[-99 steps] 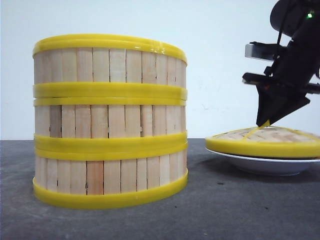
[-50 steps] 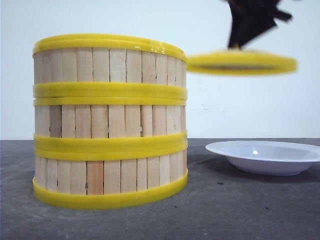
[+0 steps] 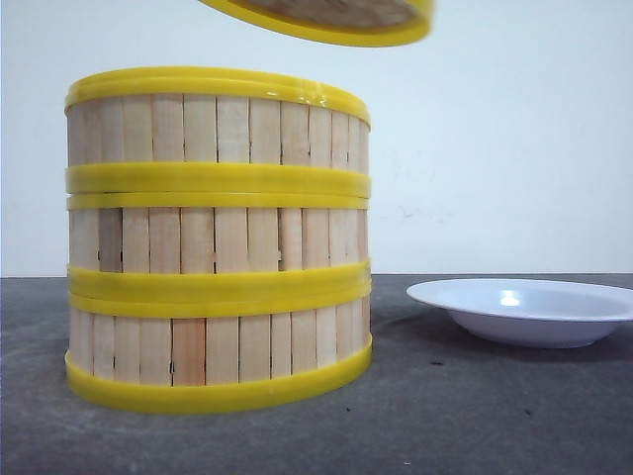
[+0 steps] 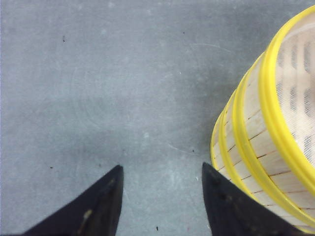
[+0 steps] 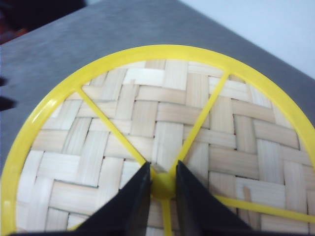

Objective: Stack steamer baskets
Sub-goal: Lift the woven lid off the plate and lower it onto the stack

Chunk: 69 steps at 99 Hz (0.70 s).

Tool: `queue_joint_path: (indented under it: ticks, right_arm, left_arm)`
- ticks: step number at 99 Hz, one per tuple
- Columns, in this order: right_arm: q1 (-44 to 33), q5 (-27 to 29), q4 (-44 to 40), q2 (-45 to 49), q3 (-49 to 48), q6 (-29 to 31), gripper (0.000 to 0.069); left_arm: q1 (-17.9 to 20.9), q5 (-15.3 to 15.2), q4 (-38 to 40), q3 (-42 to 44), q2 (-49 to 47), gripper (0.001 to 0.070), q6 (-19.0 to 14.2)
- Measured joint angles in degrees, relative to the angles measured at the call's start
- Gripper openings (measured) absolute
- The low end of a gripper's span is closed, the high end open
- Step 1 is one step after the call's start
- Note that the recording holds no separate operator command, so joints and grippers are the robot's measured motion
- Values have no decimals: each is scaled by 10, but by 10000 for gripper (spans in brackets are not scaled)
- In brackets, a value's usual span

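We risk the lid (image 5: 162, 142), pinched by its knob in our right tool (image 5: 163, 184), swinging and clipping the steamer baskets (image 3: 218, 237), while our left tool (image 4: 162, 196) hangs spread and empty.

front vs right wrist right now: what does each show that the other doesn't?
Front only: the three stacked steamer baskets on the grey table, and the white plate beside them with nothing on it.

Right wrist only: the right gripper shut on the lid's centre knob, plus the woven top with yellow spokes.

Both: the woven lid. The front view catches only its yellow rim and underside at the top edge, held above the stack and clear of it.
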Motion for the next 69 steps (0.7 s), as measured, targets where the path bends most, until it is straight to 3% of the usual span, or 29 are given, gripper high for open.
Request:
queue_joint_path:
  ticks: [45,69]
  right_arm:
    - [41,-1,-9,76,0,-17,58]
    - [42,-37,-26,106,0,-19,58]
  left_arm:
    - [0,0,0,0,0,300,0]
    - [0,0,0,0,0,300,0]
